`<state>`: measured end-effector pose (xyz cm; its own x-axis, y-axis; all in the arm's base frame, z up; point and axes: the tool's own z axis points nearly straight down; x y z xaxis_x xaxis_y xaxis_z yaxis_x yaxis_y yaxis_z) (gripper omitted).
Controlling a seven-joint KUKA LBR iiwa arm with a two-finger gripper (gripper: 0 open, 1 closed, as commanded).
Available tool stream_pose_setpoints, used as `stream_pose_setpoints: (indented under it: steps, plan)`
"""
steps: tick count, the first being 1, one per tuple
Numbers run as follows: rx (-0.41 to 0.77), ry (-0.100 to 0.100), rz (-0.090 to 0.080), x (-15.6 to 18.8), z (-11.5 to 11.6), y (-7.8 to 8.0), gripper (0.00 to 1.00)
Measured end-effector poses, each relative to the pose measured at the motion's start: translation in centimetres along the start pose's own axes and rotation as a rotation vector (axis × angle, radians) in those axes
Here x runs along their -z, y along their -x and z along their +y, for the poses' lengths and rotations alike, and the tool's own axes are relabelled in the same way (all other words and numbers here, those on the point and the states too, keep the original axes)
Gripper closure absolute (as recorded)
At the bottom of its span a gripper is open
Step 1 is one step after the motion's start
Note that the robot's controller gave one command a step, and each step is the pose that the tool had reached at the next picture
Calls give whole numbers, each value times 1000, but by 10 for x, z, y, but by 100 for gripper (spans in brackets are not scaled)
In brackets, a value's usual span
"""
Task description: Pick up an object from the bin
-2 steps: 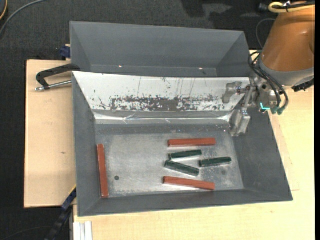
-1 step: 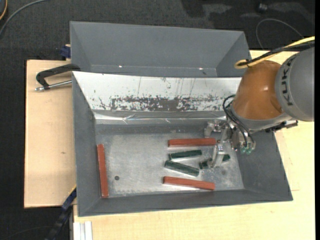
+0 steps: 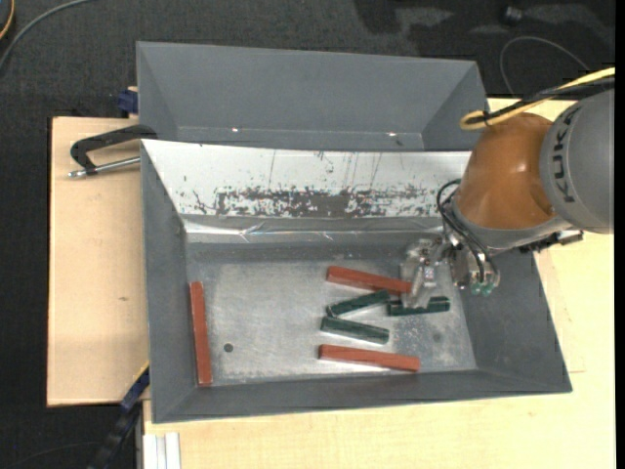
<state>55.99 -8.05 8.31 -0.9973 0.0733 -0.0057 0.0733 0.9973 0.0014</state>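
Over green sticks [image 3: 366, 304], tool [image 3: 427, 281]; "KU" lettering [image 3: 563, 164]

Bin [image 3: 293, 179] scuffed grey metal; sticks [image 3: 369, 359] matt.

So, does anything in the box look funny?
One red stick lies alone against the bin's left wall, apart from the red and green sticks heaped near the end effector. Nothing looks broken.
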Motion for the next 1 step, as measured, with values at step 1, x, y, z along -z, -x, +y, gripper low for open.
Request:
stream_pose_setpoints:
  steps: [1]
  plan:
    - [-35, -3, -10, 147, -31, 3, 100]
